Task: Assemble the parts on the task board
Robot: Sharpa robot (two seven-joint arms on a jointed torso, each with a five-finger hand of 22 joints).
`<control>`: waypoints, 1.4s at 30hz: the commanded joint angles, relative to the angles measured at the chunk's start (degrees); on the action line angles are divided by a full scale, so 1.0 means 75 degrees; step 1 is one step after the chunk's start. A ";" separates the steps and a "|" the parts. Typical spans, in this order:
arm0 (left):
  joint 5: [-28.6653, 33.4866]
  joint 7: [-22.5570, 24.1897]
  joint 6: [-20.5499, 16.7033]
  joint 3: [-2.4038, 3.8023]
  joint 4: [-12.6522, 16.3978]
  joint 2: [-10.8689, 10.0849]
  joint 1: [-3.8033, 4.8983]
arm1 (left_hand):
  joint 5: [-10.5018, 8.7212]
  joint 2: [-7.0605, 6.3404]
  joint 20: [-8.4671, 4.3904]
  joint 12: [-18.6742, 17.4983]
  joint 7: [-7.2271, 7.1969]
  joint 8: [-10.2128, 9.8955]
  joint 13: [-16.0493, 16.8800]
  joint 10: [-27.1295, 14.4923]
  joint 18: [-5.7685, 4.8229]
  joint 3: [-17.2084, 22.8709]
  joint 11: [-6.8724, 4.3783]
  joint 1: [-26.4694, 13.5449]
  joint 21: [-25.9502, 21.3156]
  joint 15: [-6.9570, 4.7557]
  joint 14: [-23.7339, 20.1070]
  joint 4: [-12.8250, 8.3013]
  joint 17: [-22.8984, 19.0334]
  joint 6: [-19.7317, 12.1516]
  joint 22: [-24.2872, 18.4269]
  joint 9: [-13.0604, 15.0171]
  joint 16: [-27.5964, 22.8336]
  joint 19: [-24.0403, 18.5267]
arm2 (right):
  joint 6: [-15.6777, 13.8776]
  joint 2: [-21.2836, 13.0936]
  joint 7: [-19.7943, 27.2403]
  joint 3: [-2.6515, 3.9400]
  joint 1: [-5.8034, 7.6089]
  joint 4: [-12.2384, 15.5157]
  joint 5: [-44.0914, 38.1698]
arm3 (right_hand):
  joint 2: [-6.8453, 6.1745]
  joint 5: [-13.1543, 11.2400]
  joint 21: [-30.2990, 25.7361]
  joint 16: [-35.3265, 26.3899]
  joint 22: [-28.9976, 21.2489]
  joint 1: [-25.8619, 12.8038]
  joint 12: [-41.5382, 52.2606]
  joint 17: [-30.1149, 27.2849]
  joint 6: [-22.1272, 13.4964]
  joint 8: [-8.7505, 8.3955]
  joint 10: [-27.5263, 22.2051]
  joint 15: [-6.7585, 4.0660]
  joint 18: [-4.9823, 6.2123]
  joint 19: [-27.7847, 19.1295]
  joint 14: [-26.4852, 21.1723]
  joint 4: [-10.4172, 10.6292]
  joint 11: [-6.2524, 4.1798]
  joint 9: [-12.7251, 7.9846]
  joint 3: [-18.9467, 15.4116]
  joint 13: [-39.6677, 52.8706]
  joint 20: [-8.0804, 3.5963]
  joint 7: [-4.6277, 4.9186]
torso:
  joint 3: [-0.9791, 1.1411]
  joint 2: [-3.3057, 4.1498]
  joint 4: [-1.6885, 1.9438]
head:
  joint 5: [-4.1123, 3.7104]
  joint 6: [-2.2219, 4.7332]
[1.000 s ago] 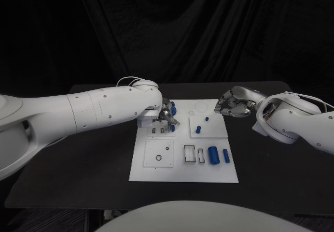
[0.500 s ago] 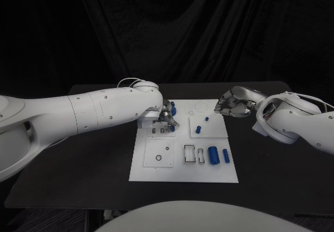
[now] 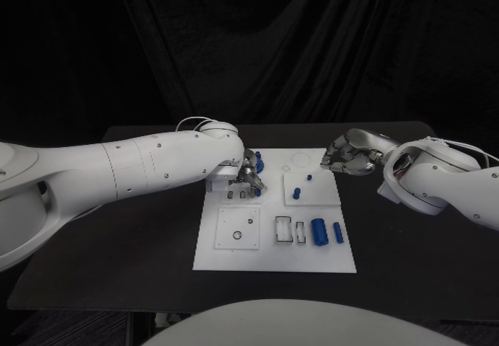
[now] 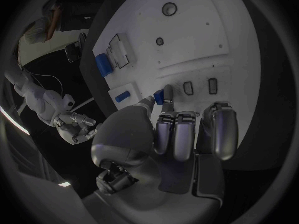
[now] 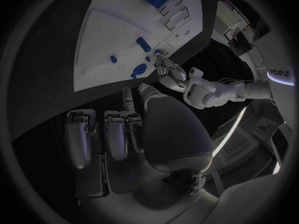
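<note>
In the head view, your task board point(image 3: 272, 238) is lying in the middle of the black surface point(image 3: 125, 252). Your left hand point(image 3: 246, 178) is reaching over the board's far left part, its fingers pointing down at a row of small slots, with a small blue part point(image 3: 257, 192) showing just beside them. A second blue part point(image 3: 259, 165) is standing just behind that hand. Your right hand point(image 3: 350, 156) is hovering at the board's far right edge, its fingers curled in and holding nothing. On the raised square near it, a blue peg point(image 3: 296, 193) and a tiny blue piece point(image 3: 308, 176) are sitting apart. Near the board's front right, a large blue cylinder point(image 3: 319, 231) and a thinner blue cylinder point(image 3: 337, 231) are lying side by side, beside two open rectangular slots.

In the left wrist view, you are pinching a small blue part point(image 4: 159, 96) between the thumb point(image 4: 144, 104) and a finger of the left hand point(image 4: 168, 134), right over the slots point(image 4: 201, 86) of the board point(image 4: 206, 30). The other fingers are folding down behind it.

In the right wrist view, your right hand point(image 5: 124, 129) is showing its fingers point(image 5: 79, 134) bent inward, closed on nothing, off the edge of the board point(image 5: 106, 45). The left hand point(image 5: 169, 73) is working at the board's far side
</note>
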 commanded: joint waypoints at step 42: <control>0.0057 0.0128 -0.0607 0.0007 0.0383 -0.0380 -0.0071 | 0.1413 -0.1050 -0.0075 0.0019 -0.0088 -0.0294 0.2011 0.0811 0.0052 0.3205 -0.0066 -0.0458 -0.0098 -0.0064 0.0821 -0.1227 0.2010 0.0477 0.1485 0.0778 0.0020 0.0023 | 0.0238 -0.0078 -0.0230 0.0005 -0.0014 0.0019 -0.0010 | 0.0057 0.0046 -0.0114 0.0022 0.1908 -0.0021 -0.0019 0.2013 -0.0005 0.0075 0.0810 0.0060 -0.0045 0.0633 0.0787 -0.0008 0.0045 0.0021 0.0023 0.2012 0.0060 0.0011 | -0.0008 -0.0014 0.0007 | 0.0097 -0.0002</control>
